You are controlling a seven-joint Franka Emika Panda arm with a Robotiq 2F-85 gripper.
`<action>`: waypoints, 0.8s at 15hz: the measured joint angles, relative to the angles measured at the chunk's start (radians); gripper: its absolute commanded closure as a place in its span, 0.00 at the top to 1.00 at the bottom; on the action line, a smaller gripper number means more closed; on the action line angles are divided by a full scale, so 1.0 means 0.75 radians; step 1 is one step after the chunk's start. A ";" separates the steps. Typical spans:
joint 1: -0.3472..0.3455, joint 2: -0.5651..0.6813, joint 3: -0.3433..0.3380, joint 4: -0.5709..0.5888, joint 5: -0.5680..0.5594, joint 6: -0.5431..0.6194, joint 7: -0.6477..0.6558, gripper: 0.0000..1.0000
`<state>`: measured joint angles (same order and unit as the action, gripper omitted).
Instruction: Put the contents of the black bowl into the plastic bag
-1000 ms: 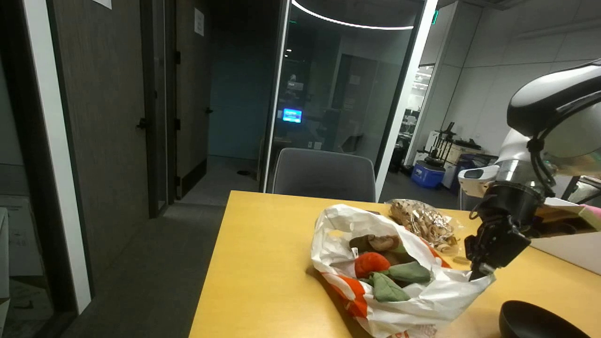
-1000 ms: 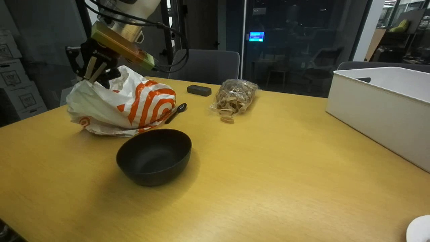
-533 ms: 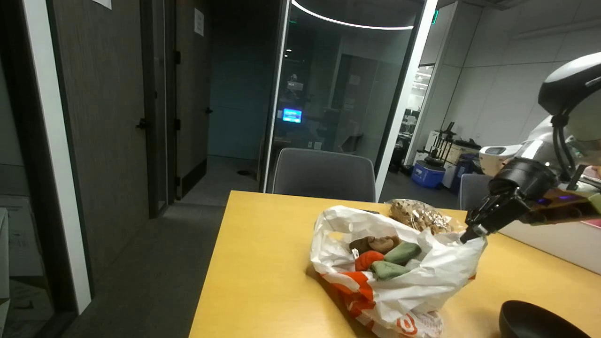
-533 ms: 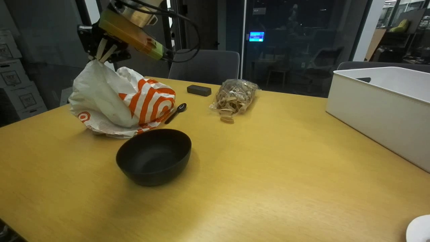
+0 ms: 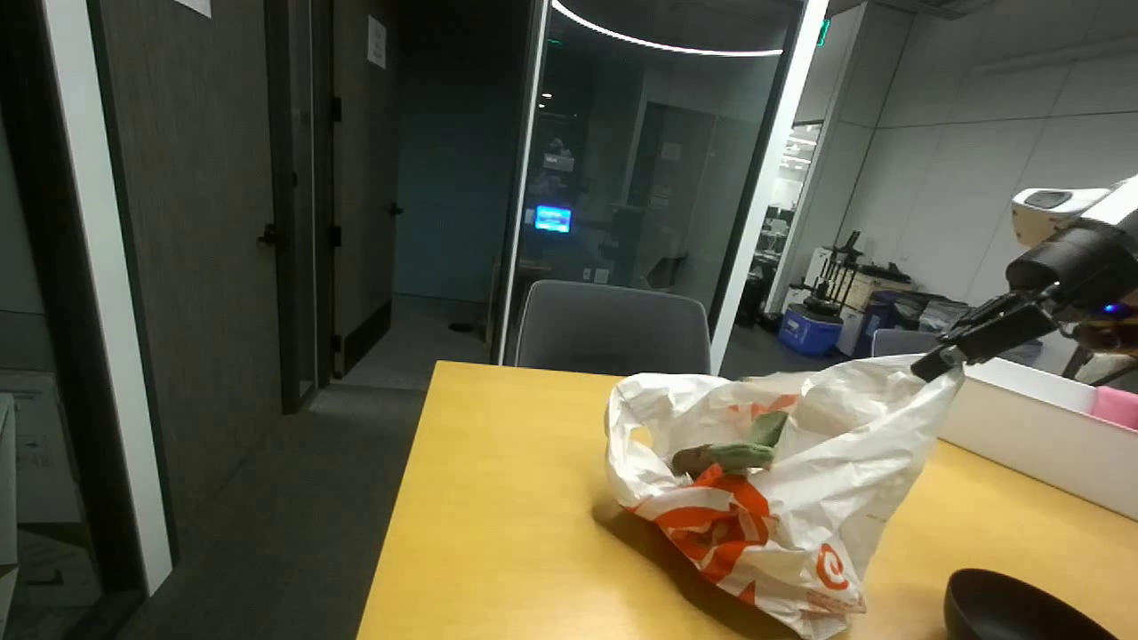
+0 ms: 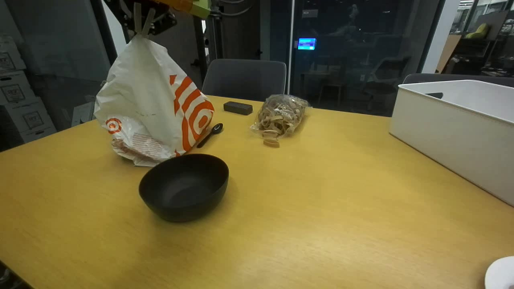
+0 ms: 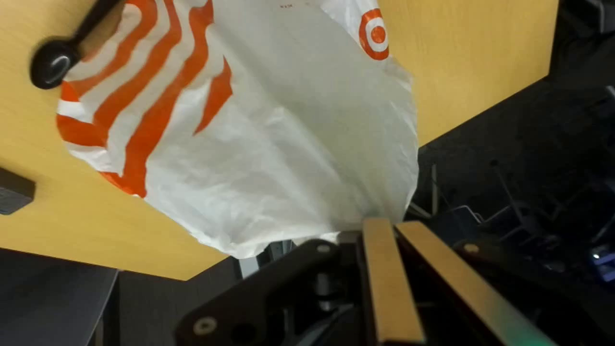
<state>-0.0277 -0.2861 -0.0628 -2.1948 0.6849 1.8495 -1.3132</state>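
Presently, nearest on the yellow table (image 6: 321,200), the black bowl (image 6: 182,192) stands upright. Counting from it in an exterior view, the white plastic bag (image 6: 146,100) is just beyond, at eleven o'clock, and above, the gripper (image 6: 141,34) is clenched upon the bag's upper edge. Inside this bag, a green soft piece (image 5: 742,456) and a brown piece (image 5: 690,460) are visible. Farther lie a black spoon (image 6: 210,135) at one o'clock and a transparent bag of tan strips (image 6: 282,115) at two.

Yellow table (image 5: 480,480), gray chair (image 5: 613,329) behind. Glass wall (image 5: 605,116), curved light strip (image 5: 676,50). Dark floor (image 5: 311,507), dark doors (image 5: 191,267).
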 measured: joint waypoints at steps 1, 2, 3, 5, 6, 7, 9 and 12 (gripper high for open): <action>0.000 -0.011 0.002 -0.011 -0.039 0.022 0.020 0.00; 0.001 -0.012 0.007 -0.026 -0.082 0.043 0.045 0.00; 0.004 -0.005 0.014 -0.044 -0.122 0.068 0.071 0.00; 0.014 0.022 0.030 -0.080 -0.187 0.117 0.133 0.00; 0.022 0.040 0.039 -0.095 -0.217 0.143 0.172 0.00; 0.029 0.060 0.047 -0.107 -0.246 0.173 0.214 0.00; 0.042 0.097 0.059 -0.124 -0.294 0.235 0.291 0.00; 0.056 0.121 0.061 -0.127 -0.343 0.289 0.372 0.00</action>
<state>0.0140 -0.1956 -0.0172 -2.2903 0.4275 2.0664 -1.0345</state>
